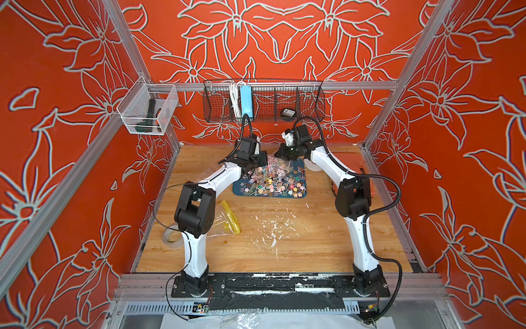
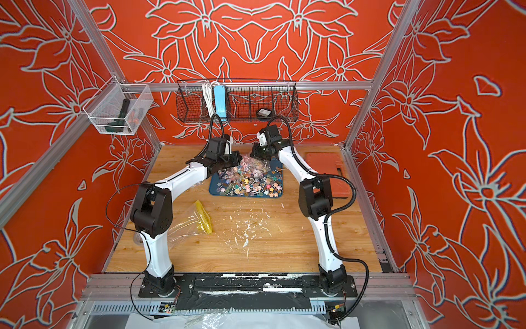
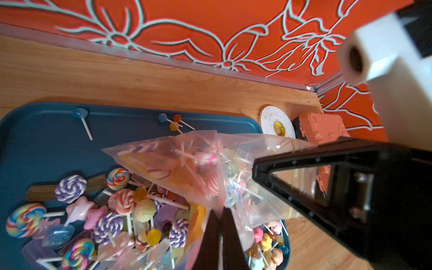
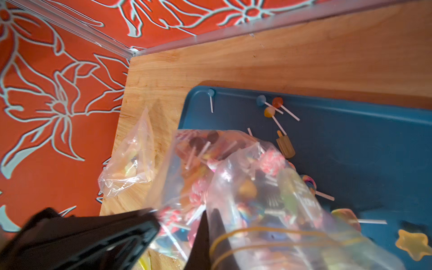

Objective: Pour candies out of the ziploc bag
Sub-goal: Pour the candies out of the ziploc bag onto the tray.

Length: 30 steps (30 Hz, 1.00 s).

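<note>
A clear ziploc bag (image 1: 269, 160) (image 2: 250, 164) hangs between my two grippers over a blue tray (image 1: 299, 166) (image 2: 277, 168) at the back middle of the table. My left gripper (image 1: 257, 163) (image 3: 218, 210) is shut on one part of the bag (image 3: 187, 168). My right gripper (image 1: 280, 155) (image 4: 209, 212) is shut on another part of the bag (image 4: 257, 187). Several candies show through the plastic. Many more candies (image 1: 273, 183) (image 3: 112, 210) lie heaped on the tray (image 3: 58, 140) (image 4: 350, 152): swirl, round and star lollipops on white sticks.
A second clear bag with a yellow strip (image 1: 229, 218) lies front-left, under the left arm's elbow. More crumpled plastic (image 4: 131, 163) sits beside the tray. A white tape roll (image 3: 277, 125) and an orange case (image 2: 324, 173) lie right of the tray. White flecks (image 1: 273, 228) litter the table.
</note>
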Each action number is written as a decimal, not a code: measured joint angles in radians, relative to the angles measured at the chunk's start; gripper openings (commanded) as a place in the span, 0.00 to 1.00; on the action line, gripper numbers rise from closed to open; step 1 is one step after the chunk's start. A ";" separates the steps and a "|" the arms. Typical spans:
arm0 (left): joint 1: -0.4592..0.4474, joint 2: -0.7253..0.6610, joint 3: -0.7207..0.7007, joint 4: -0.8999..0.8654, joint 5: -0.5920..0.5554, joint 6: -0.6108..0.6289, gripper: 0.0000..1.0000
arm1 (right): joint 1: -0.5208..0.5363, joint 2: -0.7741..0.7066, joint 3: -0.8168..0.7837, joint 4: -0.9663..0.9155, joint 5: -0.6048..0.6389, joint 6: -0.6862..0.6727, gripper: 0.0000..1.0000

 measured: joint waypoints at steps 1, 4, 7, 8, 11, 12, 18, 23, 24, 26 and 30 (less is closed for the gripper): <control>0.002 0.000 0.002 0.000 0.002 0.002 0.00 | 0.000 0.000 -0.015 0.006 0.001 0.005 0.00; 0.009 0.007 0.011 -0.001 0.006 0.011 0.00 | 0.000 0.000 -0.048 0.014 0.007 0.017 0.00; 0.014 0.019 0.025 -0.006 0.006 0.019 0.00 | 0.000 0.000 -0.052 0.021 0.014 0.030 0.00; 0.017 0.023 0.031 -0.008 0.006 0.022 0.00 | 0.000 0.000 -0.052 0.026 0.014 0.034 0.00; 0.021 0.026 0.037 -0.010 0.006 0.029 0.00 | 0.000 0.000 -0.055 0.032 0.018 0.042 0.00; 0.021 0.026 0.037 -0.010 0.006 0.030 0.00 | 0.000 0.000 -0.057 0.033 0.018 0.043 0.00; 0.023 0.026 0.061 -0.045 0.011 0.040 0.00 | 0.000 0.000 -0.091 0.049 0.025 0.047 0.00; 0.024 0.032 0.110 -0.075 0.021 0.054 0.00 | 0.000 -0.001 -0.129 0.061 0.033 0.050 0.00; 0.024 0.035 0.121 -0.082 0.024 0.055 0.00 | 0.000 -0.001 -0.134 0.063 0.033 0.051 0.00; 0.024 0.039 0.135 -0.090 0.028 0.058 0.00 | 0.000 -0.002 -0.140 0.066 0.033 0.054 0.00; 0.025 0.041 0.146 -0.105 0.034 0.060 0.00 | 0.000 -0.008 -0.155 0.073 0.033 0.059 0.00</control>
